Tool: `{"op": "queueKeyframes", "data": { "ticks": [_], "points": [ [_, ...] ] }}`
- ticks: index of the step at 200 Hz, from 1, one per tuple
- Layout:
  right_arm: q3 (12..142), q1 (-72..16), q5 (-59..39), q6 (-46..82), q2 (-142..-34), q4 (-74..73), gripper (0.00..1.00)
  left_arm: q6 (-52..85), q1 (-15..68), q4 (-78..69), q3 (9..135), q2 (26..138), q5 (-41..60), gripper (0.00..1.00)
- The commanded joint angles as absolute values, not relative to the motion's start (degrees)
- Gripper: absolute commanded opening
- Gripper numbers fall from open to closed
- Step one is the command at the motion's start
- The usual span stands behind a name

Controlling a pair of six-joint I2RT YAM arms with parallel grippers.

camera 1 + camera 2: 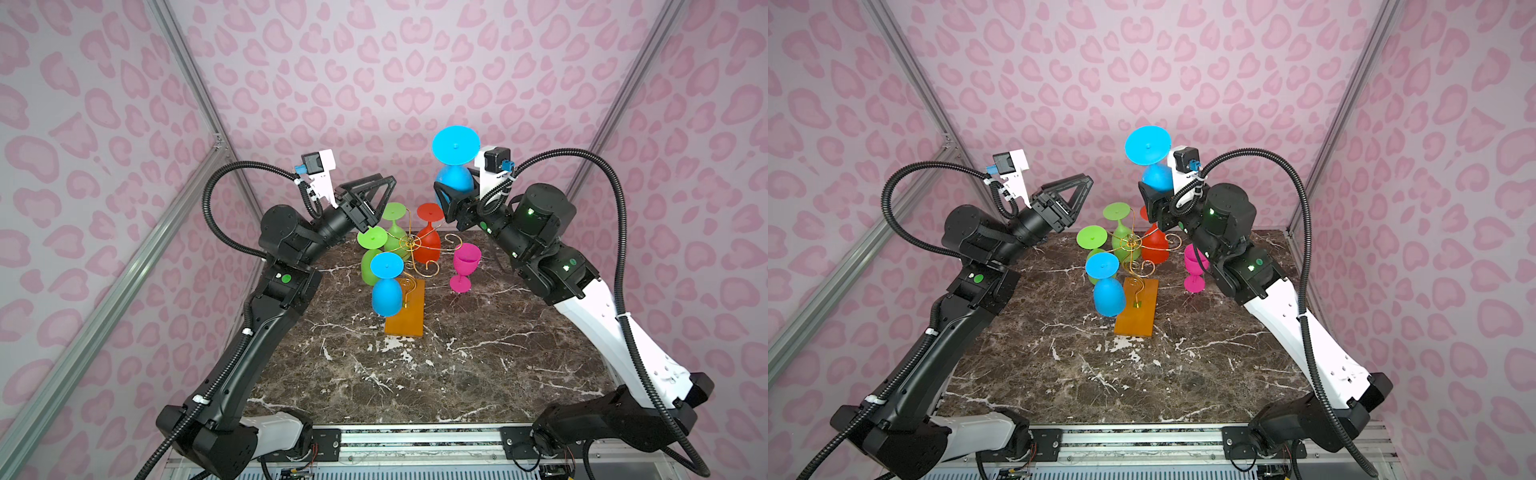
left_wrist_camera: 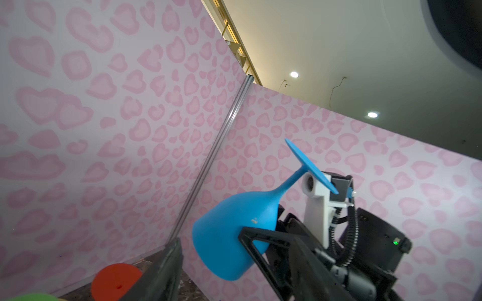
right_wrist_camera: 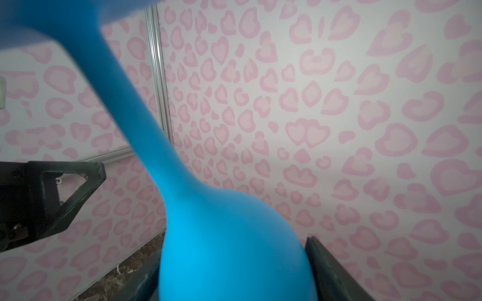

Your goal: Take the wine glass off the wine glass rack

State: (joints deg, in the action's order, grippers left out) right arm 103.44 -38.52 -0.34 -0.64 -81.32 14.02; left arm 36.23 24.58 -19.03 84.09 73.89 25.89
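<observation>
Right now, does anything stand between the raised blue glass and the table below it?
Yes. The right tool holds the raised blue glass high over the rack. The red glass hangs there beneath it, and the pink glass stands on the table right of the rack. Straight down looks blocked.
</observation>
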Motion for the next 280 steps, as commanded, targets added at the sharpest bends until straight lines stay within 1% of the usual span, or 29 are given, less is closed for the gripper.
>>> {"op": "queueKeyframes", "data": {
  "ticks": [1, 25, 38, 71, 113, 140, 192, 247, 263, 272, 274, 280],
  "points": [
    [106.5, -38.6, -3.2, -0.3, -81.8, 28.7, 0.64, 12.6, 25.6, -22.1, 83.1, 74.5, 21.4, 0.66],
    [108.9, -38.8, -3.5, -0.1, -82.2, 34.7, 0.62, -4.9, 27.1, -22.1, 82.8, 76.0, 24.7, 0.69],
    [109.6, -38.8, -3.5, 0.0, -82.4, 37.0, 0.62, -12.1, 27.5, -22.0, 82.8, 76.7, 26.9, 0.69],
    [109.5, -38.9, -3.6, 0.8, -82.5, 40.3, 0.59, -24.0, 27.7, -22.1, 82.0, 76.6, 28.7, 0.68],
    [109.5, -39.2, -4.8, 1.0, -83.1, 42.2, 0.56, -35.1, 28.0, -22.3, 79.7, 75.3, 29.4, 0.64],
    [110.0, -39.9, -5.9, 1.5, -84.3, 43.4, 0.54, -37.7, 28.2, -23.1, 79.3, 74.9, 28.0, 0.61],
    [111.3, -41.4, -7.0, 2.2, -86.4, 44.1, 0.52, -39.0, 28.4, -22.7, 79.7, 74.4, 29.1, 0.56],
    [112.9, -42.7, -8.1, 2.5, -88.3, 45.9, 0.50, -40.1, 28.6, -22.4, 78.7, 74.1, 30.4, 0.44],
    [113.0, -43.1, -8.1, 2.6, -88.6, 46.2, 0.49, -40.6, 28.8, -22.4, 78.5, 74.0, 30.4, 0.38],
    [113.0, -43.2, -8.1, 2.7, -88.6, 46.3, 0.49, -40.7, 28.9, -22.4, 78.6, 74.0, 30.3, 0.37],
    [113.0, -43.2, -8.0, 2.7, -88.7, 46.3, 0.49, -40.7, 29.0, -22.4, 78.6, 74.0, 30.3, 0.34],
    [112.9, -43.3, -8.2, 2.7, -88.7, 46.3, 0.49, -40.8, 28.9, -22.4, 78.7, 74.0, 30.2, 0.31]
  ]
}}
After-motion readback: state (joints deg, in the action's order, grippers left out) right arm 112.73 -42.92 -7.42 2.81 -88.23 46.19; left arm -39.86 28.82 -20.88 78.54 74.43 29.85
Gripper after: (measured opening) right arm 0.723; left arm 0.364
